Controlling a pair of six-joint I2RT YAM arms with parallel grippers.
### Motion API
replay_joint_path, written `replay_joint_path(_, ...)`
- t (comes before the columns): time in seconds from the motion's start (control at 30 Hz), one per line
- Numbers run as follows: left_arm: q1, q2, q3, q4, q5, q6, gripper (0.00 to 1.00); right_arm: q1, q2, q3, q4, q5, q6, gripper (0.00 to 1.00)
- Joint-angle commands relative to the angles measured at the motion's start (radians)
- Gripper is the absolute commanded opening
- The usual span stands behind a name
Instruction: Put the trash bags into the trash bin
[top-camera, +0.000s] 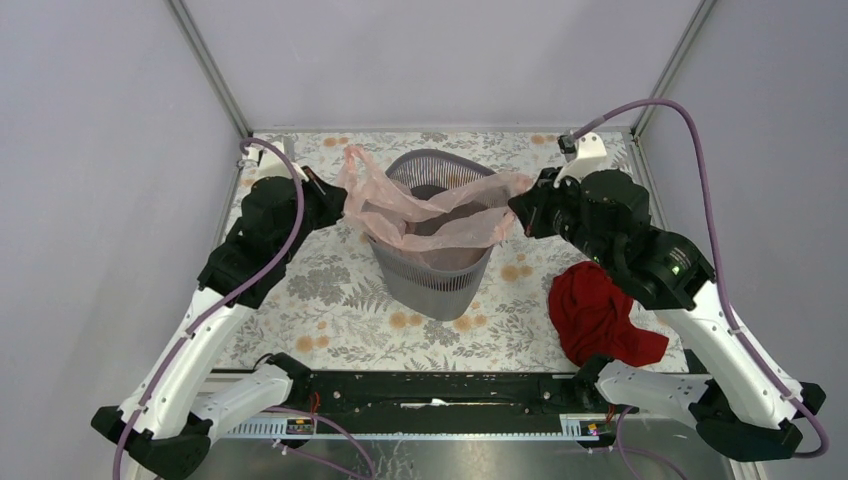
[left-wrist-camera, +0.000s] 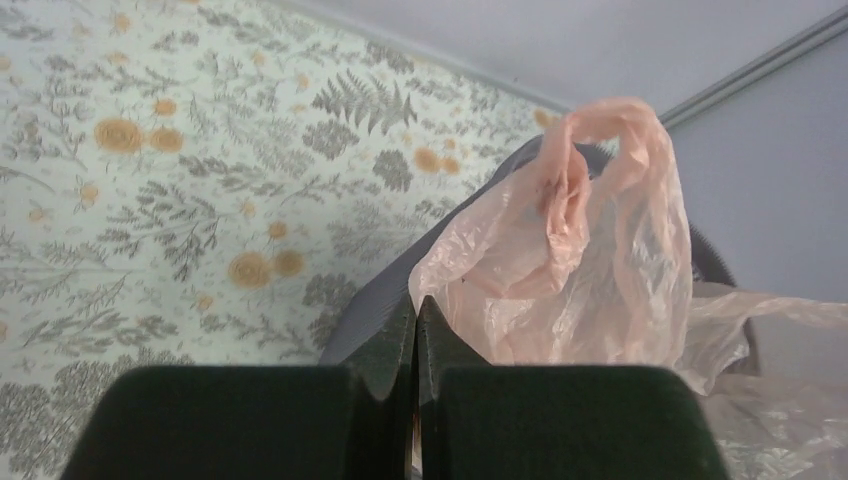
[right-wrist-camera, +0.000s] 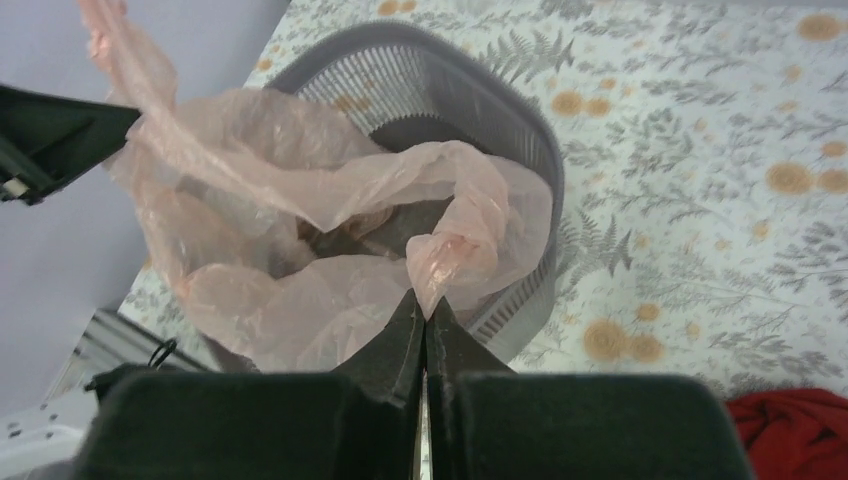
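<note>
Progress approx halfway, by my read. Pink trash bag (top-camera: 440, 215) is stretched across the mouth of the trash bin (top-camera: 432, 285). Its middle sags inside the rim, while its left edge and one handle loop stand up outside the bin's left side. Left gripper (top-camera: 338, 203) has jaws pressed together w/ a fold of film pinched at the tips, just left of the bin. Right gripper (right-wrist-camera: 425, 308) is likewise clamped tight, a bunched bit of bag edge caught between the tips just over the bin's right rim. So both ends are held and the bag's mouth is partly spread. Left to do, prob: lower the film so the body drops in, settle the edges at the rim, let go. Bag is wider than the bin, so slack may ride up. Red cloth (top-camera: 600, 315) lies on the table (top-camera: 320, 290) to the right, apart from the bin.
</note>
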Motion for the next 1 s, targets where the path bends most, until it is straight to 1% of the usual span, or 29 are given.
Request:
replay_joint_path(0.0, 0.020, -0.042, -0.017, -0.031, 0.084, -0.005, 0.00, 0.004, -0.059, -0.033, -0.116, -0.133, 0.074, 0.00)
replay_joint_path(0.1, 0.020, -0.075, -0.046, -0.044, 0.097, -0.009, 0.00, 0.005, -0.142, -0.147, -0.056, -0.227, 0.102, 0.00)
replay_joint_path(0.23, 0.020, -0.118, -0.097, -0.049, 0.105, -0.014, 0.00, 0.005, -0.231, -0.293, 0.040, -0.299, 0.143, 0.00)
replay_joint_path(0.37, 0.020, -0.160, -0.136, -0.072, 0.115, -0.019, 0.00, 0.005, -0.282, -0.414, 0.132, -0.378, 0.157, 0.00)
replay_joint_path(0.47, 0.020, -0.201, -0.168, -0.074, 0.122, -0.034, 0.00, 0.005, -0.300, -0.479, 0.168, -0.390, 0.159, 0.00)
replay_joint_path(0.57, 0.020, -0.236, -0.157, -0.073, 0.120, -0.037, 0.00, 0.005, -0.308, -0.482, 0.160, -0.362, 0.156, 0.00)
replay_joint_path(0.63, 0.020, -0.245, -0.128, -0.069, 0.111, -0.023, 0.00, 0.004, -0.315, -0.454, 0.147, -0.340, 0.138, 0.00)
replay_joint_path(0.77, 0.020, -0.202, -0.051, -0.077, 0.092, 0.036, 0.00, 0.005, -0.332, -0.346, 0.060, -0.268, 0.079, 0.00)
replay_joint_path(0.83, 0.020, -0.185, -0.029, -0.097, 0.087, 0.055, 0.00, 0.004, -0.352, -0.313, 0.014, -0.197, 0.066, 0.00)
replay_joint_path(0.97, 0.020, -0.220, -0.074, -0.130, 0.061, 0.053, 0.00, 0.005, -0.403, -0.330, -0.036, -0.179, 0.083, 0.00)
